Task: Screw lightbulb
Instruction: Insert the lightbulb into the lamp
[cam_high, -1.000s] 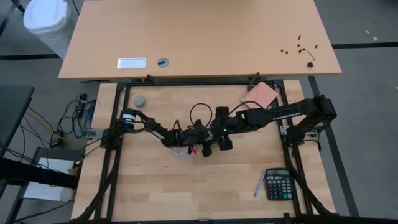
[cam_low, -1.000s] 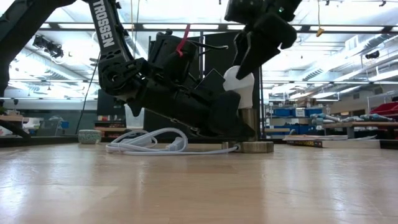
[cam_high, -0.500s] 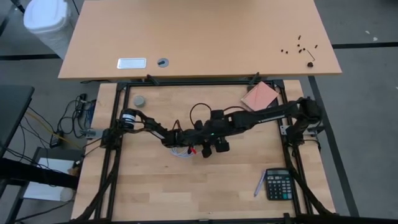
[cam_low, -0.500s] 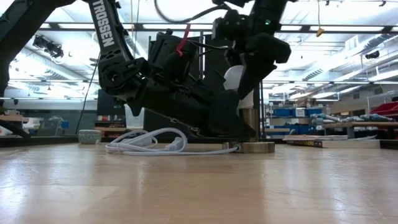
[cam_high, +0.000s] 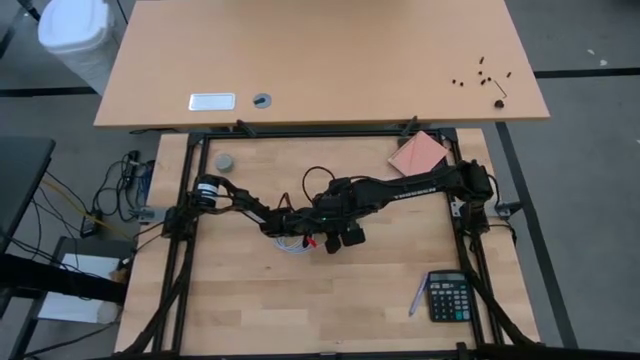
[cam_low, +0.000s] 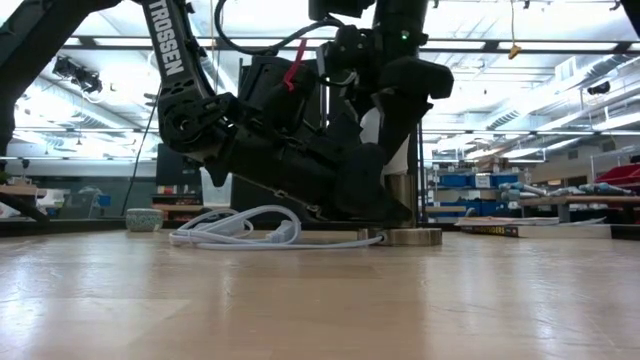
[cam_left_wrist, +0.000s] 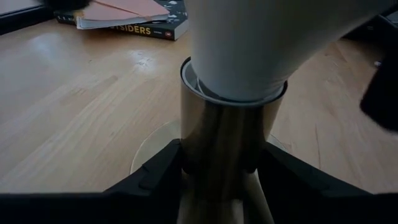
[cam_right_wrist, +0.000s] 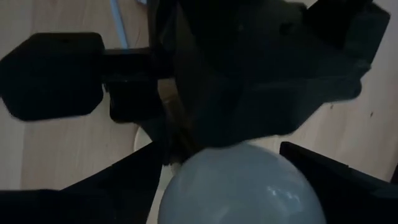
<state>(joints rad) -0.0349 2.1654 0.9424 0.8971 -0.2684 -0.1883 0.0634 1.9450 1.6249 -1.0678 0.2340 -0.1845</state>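
Both grippers at lightbulb (cam_low: 385, 150), right gripper (cam_low: 392, 140) lowered

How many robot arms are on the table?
2. The left arm reaches in from the left side, the right arm from the right. They meet mid-table at the lightbulb. None looks hidden.

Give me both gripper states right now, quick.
Left gripper: shut on the socket's metal stem, below the lightbulb.
Right gripper: open, fingers either side of the lightbulb.
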